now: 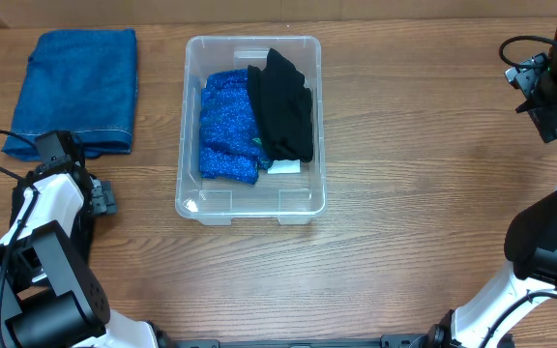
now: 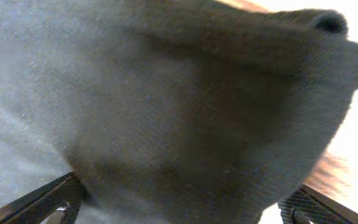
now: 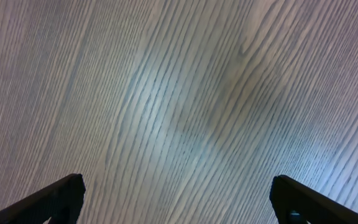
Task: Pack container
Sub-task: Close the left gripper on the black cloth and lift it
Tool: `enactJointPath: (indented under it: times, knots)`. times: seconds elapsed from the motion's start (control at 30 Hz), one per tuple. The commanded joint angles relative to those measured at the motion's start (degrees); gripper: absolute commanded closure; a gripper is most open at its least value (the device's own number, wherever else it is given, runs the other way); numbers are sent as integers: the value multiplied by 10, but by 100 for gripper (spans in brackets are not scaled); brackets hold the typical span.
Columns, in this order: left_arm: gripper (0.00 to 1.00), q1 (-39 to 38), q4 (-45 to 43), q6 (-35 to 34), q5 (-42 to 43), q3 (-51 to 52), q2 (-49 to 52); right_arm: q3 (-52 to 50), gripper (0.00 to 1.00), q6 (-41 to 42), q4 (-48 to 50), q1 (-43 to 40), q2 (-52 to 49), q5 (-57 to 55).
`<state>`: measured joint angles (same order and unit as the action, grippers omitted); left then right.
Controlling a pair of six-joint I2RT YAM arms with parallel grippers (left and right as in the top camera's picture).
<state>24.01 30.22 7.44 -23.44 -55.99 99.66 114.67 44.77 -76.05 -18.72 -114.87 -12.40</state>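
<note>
A wooden bench (image 1: 404, 193) carries the container (image 1: 249, 200) midway along, nearer the far edge, with a sparkly blue cloth (image 1: 225, 126) and a black cloth (image 1: 283, 111) inside. A folded blue towel (image 1: 75, 87) lies at the far-left corner. The left gripper (image 2: 182, 186), fingers spread, is at a folded black cloth nearer than the towel. Blurred cloth fills its view, so contact is likely but unconfirmed. The right gripper (image 3: 176, 183) hangs spread over bare wood by the right edge. Best practice: bite through all layers, then lift clear of the rim.
</note>
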Motion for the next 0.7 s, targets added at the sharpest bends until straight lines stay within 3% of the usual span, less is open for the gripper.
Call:
enactJointPath:
  times: [0.0,0.3,0.5,0.67]
  knots:
    - [0,0,2,-2,-55,-6,4,0,0,2,2,0,0,-4]
    - [4,0,9,-1,-55,-6,9,0,0,2,2,0,0,-4]
    - [17,0,13,-2,-44,-6,45,0,0,2,2,0,0,-4]
    - [34,0,5,-8,-35,-6,58,0,0,2,2,0,0,-4]
